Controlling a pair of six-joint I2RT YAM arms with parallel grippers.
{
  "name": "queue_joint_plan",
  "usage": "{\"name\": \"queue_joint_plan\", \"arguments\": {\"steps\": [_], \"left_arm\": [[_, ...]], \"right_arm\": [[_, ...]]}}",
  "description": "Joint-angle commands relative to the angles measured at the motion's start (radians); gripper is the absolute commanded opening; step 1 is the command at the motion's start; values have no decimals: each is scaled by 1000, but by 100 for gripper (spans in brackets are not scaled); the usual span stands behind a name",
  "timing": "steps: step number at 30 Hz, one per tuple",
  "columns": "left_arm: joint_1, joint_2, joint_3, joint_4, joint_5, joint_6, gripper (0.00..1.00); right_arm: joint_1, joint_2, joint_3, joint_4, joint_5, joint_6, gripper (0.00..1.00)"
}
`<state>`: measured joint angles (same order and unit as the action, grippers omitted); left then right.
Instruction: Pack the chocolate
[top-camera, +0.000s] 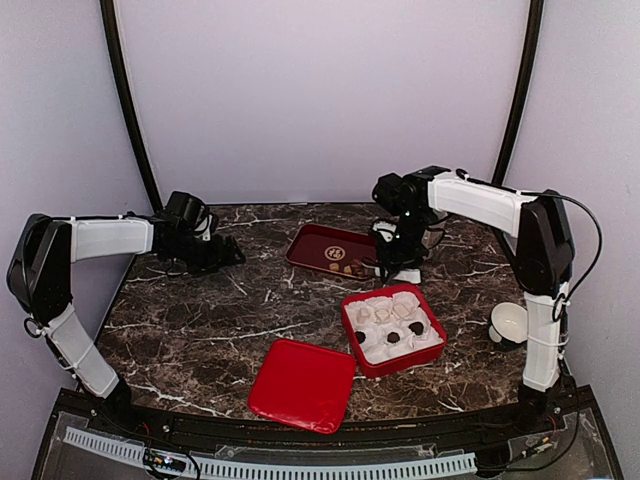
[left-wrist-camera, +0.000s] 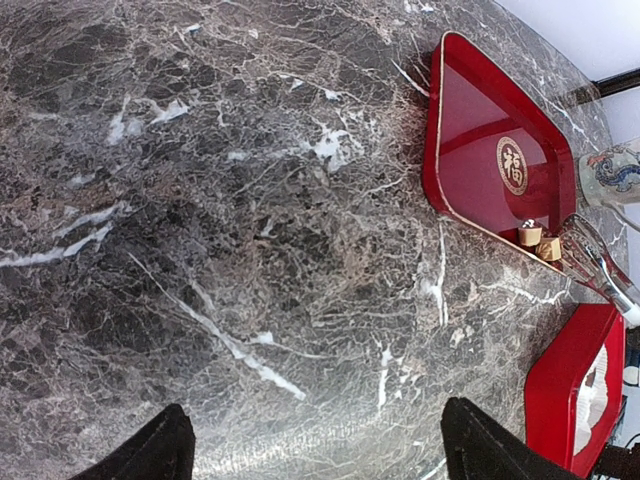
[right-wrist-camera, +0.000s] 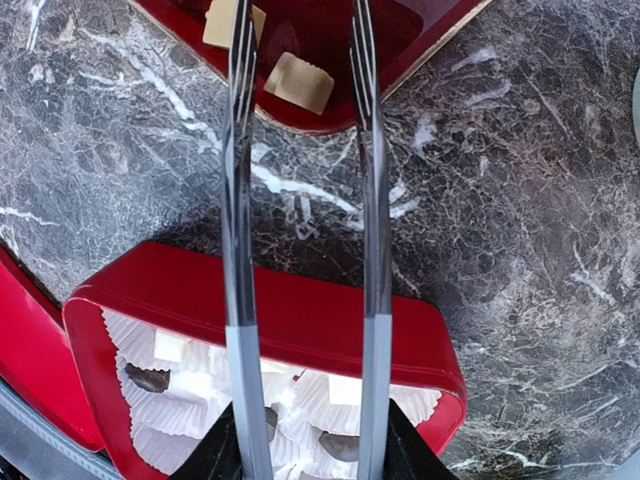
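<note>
Open red box (top-camera: 410, 360) on the marble table (top-camera: 200, 320), lined with white paper cups (top-camera: 385, 310); chocolate split between the box and the dark red tray (top-camera: 315, 243) just past the box's far side. In the box: dark pieces (top-camera: 395, 338) in the cups on its near half; cream-white pieces (right-wrist-camera: 170, 347) in other cups, seen from the right wrist. In the tray: two tan pieces (right-wrist-camera: 298, 82) close together at the corner nearest the box.

The right gripper (top-camera: 372, 266) hangs over the strip of table between box and tray; its long metal fingers (right-wrist-camera: 238, 180) run from above the box's far wall out over the tray corner; jaws apart, nothing clamped; one tan piece shows in the gap between them, the other is partly behind one finger; cannot tell if either is touched.

The left gripper (top-camera: 232, 255) is well left of the box and farther back, over bare marble; jaws wide apart, black fingertips (left-wrist-camera: 150, 455) holding nothing.

Red lid (top-camera: 303, 385) flat on the table just beside the box's near-left corner; white mug (top-camera: 508, 322) right of the box, apart from it, by the right arm.
</note>
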<state>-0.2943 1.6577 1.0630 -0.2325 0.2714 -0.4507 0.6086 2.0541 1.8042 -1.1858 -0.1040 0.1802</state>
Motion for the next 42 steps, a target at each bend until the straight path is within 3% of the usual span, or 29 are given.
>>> {"name": "queue_joint_plan", "arguments": {"steps": [1,15,31,42], "left_arm": [[7,4,18,13,3,14,88],[7,9,21,19,12,8,88],[6,19,29,21,13,11,88],[7,21,28,25,12,13,88]], "right_arm": [[1,-26,35,-32,21,-2,38],[-58,-51,-38,24,4,-11,33],[-56,-34,-15,19,-73,-44,39],[-8,-13,4,-20,57,-34,38]]}}
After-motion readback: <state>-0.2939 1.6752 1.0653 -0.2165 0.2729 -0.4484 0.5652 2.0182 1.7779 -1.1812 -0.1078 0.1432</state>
